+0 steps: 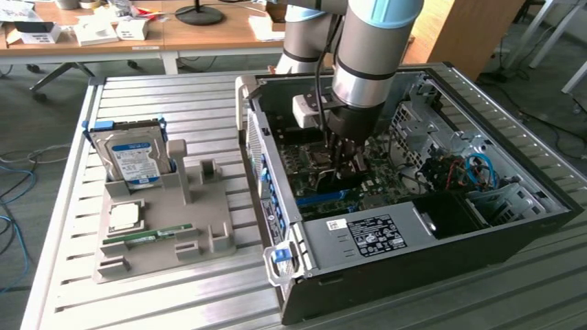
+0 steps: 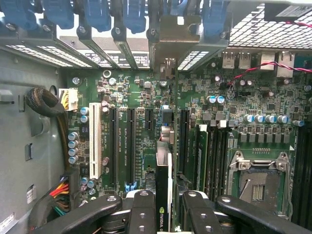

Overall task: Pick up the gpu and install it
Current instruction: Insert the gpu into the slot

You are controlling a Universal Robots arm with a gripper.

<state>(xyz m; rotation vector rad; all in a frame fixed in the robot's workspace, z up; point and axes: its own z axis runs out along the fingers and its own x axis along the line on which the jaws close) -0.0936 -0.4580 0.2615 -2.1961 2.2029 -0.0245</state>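
The gpu (image 2: 163, 170) shows edge-on as a thin dark card with a green logo near my fingers. My gripper (image 2: 168, 210) is shut on it, one black finger (image 2: 141, 209) on each side. The card stands upright over the green motherboard (image 2: 234, 107), between the long black slots (image 2: 130, 146) and another black slot (image 2: 184, 141). Its metal bracket (image 2: 168, 39) is at the case's rear openings. I cannot tell whether its edge touches a slot. In the exterior view the gripper (image 1: 344, 165) reaches down inside the open computer case (image 1: 513, 227).
A white slot (image 2: 95, 146), an empty processor socket (image 2: 258, 185) and a cable bundle (image 2: 46, 105) surround the card. The power supply (image 1: 367, 234) sits in the case. On the exterior view's left, a grey fixture (image 1: 165, 240) holds a hard drive (image 1: 136, 159), a processor (image 1: 126, 215) and a memory stick (image 1: 147, 236).
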